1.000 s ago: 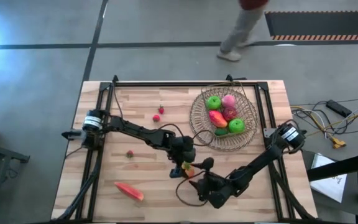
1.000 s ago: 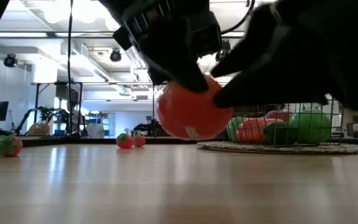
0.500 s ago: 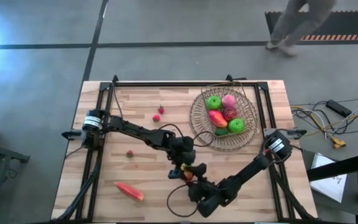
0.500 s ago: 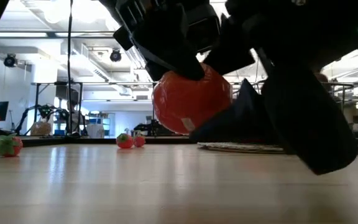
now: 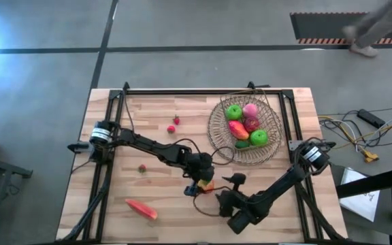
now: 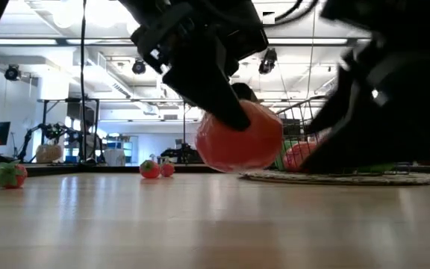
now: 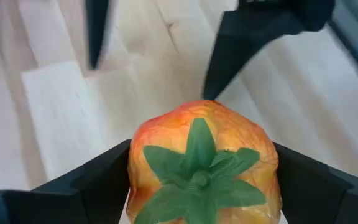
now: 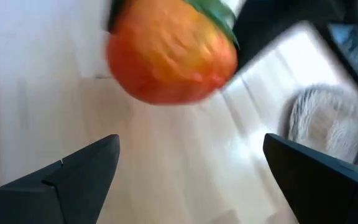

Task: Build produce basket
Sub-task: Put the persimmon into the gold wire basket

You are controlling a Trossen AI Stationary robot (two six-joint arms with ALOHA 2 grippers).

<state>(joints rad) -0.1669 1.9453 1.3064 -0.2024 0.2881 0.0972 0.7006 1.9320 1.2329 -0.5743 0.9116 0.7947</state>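
Note:
My left gripper is shut on the orange-red tomato near the table's middle front. My right gripper is open and empty just to the tomato's right, its fingers pointing at the tomato. The round tan basket sits at the far right and holds two green apples, a pink peach and other produce. The long red watermelon slice lies at the front left. Three small strawberries lie on the table: two at the far middle and one at the left. My left gripper pinches the tomato's two opposite sides between its two fingers. The fingers come from above, pointing down. The tomato is lifted clear of the table, its green leafy top facing up toward the wrist.
Bare wood lies between the tomato and the basket rim. Black rails run along the table's left, right and far edges. Cables lie off the table at the right. A person walks on the floor beyond the table.
My right gripper has come in close to the tomato and then drawn back toward the table's right edge. My left gripper has kept the tomato lifted clear of the table and has barely moved it.

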